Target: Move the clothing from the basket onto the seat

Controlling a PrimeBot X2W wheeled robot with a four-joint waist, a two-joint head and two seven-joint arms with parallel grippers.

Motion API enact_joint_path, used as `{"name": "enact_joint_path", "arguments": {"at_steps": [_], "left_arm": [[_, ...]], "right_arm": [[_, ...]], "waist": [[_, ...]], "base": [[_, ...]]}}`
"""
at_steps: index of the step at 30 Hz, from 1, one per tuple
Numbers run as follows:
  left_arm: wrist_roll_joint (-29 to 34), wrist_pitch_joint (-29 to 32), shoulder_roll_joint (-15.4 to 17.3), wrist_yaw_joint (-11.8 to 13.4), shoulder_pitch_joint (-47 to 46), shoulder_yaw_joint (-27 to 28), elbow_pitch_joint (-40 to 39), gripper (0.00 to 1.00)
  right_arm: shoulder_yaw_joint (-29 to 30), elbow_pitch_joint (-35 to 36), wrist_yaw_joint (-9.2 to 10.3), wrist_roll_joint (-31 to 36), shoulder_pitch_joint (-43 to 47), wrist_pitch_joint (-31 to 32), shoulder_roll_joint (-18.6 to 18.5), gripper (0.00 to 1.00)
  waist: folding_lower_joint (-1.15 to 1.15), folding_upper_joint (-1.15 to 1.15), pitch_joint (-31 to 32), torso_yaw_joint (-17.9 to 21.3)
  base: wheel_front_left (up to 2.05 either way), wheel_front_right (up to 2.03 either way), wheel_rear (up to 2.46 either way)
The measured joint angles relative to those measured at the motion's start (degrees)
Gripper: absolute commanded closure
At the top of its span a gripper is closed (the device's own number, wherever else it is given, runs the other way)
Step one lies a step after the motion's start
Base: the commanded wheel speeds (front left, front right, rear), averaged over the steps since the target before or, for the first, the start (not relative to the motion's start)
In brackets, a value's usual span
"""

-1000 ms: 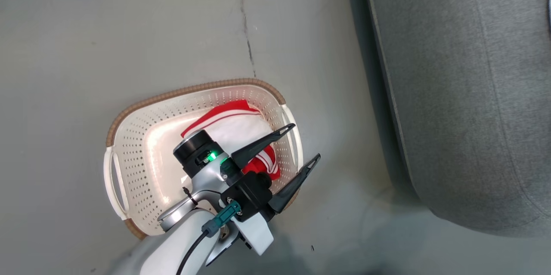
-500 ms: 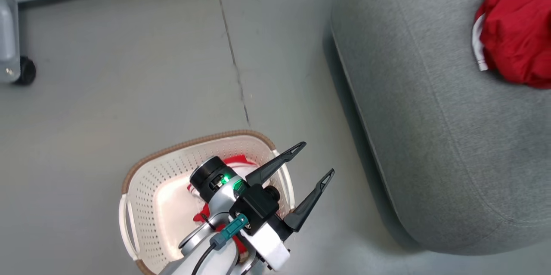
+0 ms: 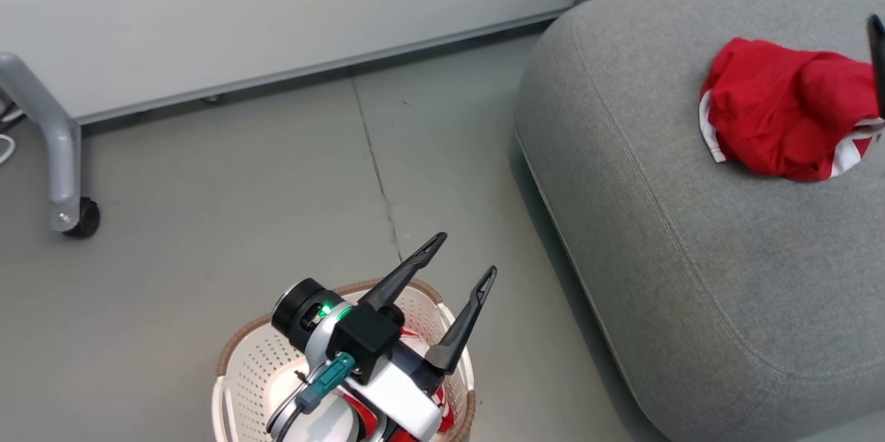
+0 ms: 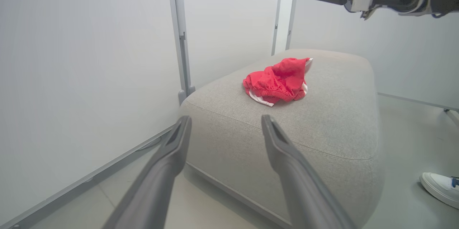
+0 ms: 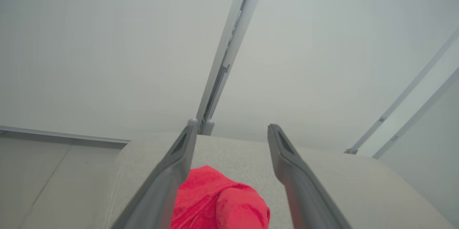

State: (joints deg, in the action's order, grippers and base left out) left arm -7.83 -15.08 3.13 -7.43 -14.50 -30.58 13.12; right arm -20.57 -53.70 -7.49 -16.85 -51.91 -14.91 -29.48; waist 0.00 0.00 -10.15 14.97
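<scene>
One piece of the clothing, a crumpled red garment with white trim (image 3: 774, 117), lies on the grey seat (image 3: 657, 234). It also shows in the left wrist view (image 4: 278, 82) and the right wrist view (image 5: 222, 204). The white basket (image 3: 238, 359) stands on the floor at the bottom, with red-and-white clothing (image 3: 441, 414) in it, mostly hidden by my left arm. My left gripper (image 3: 464, 255) hangs open and empty above the basket's far rim, pointing towards the seat (image 4: 322, 125). My right gripper (image 5: 233, 127) is open and empty above the red garment; one of its fingers (image 3: 877, 61) shows at the right edge.
A grey metal leg on a black caster (image 3: 66, 172) stands at the left by the white wall panel (image 3: 276, 6). A crack (image 3: 377, 172) runs across the grey floor between basket and wall. A person's white shoe (image 4: 439, 187) is on the floor beyond the seat.
The head camera has tilted up: the basket now sits low in the picture, and the wall and the red garment on the seat have come into view. My left gripper stays open.
</scene>
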Motion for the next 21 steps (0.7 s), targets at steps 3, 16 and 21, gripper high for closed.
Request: {"name": "enact_joint_path", "arguments": {"at_steps": [3,16,21], "left_arm": [[-0.5,0.0,-0.2,0.2,1.7,2.4,-1.2,0.00],[-2.9,0.0,-0.3,6.5,7.5,10.3,-7.0,0.00],[-3.0,0.0,-0.3,8.1,9.0,11.9,-6.9,0.00]], "right_arm": [[1.1,10.4,0.00,-1.3,3.8,-0.1,-0.2,0.00],[11.8,40.1,0.00,1.1,29.8,-0.2,8.3,0.00],[13.4,45.1,0.00,2.6,36.7,-0.2,12.5,0.00]], "waist": [[0.00,0.00,1.8,-0.8],[0.00,0.00,6.6,-9.1],[0.00,0.00,7.9,-12.7]], "base": [[0.00,0.00,0.00],[0.00,0.00,0.00],[0.00,0.00,0.00]]}}
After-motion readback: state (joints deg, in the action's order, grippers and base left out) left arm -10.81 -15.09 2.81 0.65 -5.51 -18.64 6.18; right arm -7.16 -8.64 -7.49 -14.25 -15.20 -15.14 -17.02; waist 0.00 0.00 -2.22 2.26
